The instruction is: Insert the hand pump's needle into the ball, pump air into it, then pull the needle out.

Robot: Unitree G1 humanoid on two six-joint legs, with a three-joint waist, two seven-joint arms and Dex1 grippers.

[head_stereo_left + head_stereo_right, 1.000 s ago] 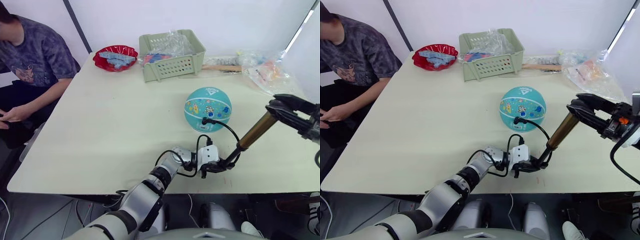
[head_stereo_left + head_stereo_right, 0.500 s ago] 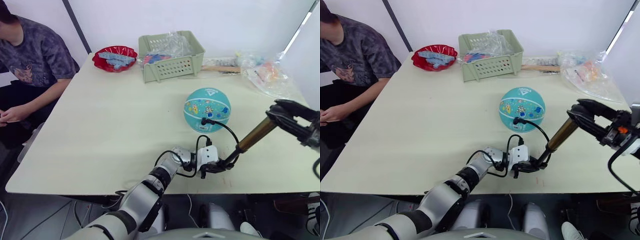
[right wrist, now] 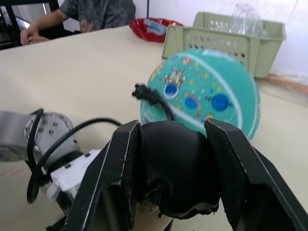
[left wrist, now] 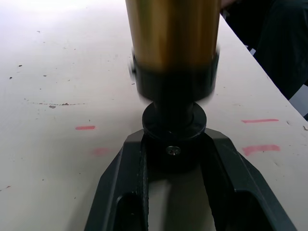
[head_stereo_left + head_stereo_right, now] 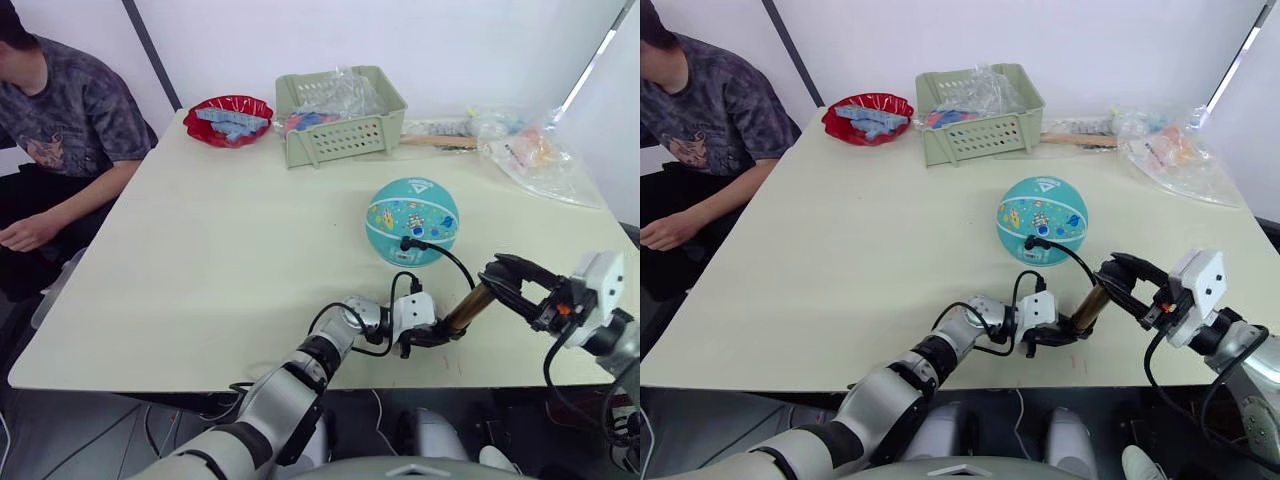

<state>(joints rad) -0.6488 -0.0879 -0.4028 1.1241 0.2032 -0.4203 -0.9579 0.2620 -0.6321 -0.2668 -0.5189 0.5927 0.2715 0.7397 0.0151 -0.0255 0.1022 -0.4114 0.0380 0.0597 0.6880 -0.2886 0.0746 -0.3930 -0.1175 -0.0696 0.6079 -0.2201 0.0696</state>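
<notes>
Needle (image 5: pixel 1028 240) already inserted in ball (image 5: pixel 413 220), right of frame centre on table (image 5: pixel 220 230). Pump (image 5: pixel 463 310) base clamped by left gripper (image 5: pixel 441 334); black handle clamped by right gripper (image 5: pixel 1120 279), lower right. Pumping judged under way; needle removal left.

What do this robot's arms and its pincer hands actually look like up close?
The left arm is built of silver-grey segments joined by black rings, with black cables looping around its wrist. A white block sits just behind the left gripper, which has two black fingers. The right gripper has two black fingers too, flat and tapering toward the tips, behind which sit a white boxy housing, a small orange-red spot and more black cable.
</notes>
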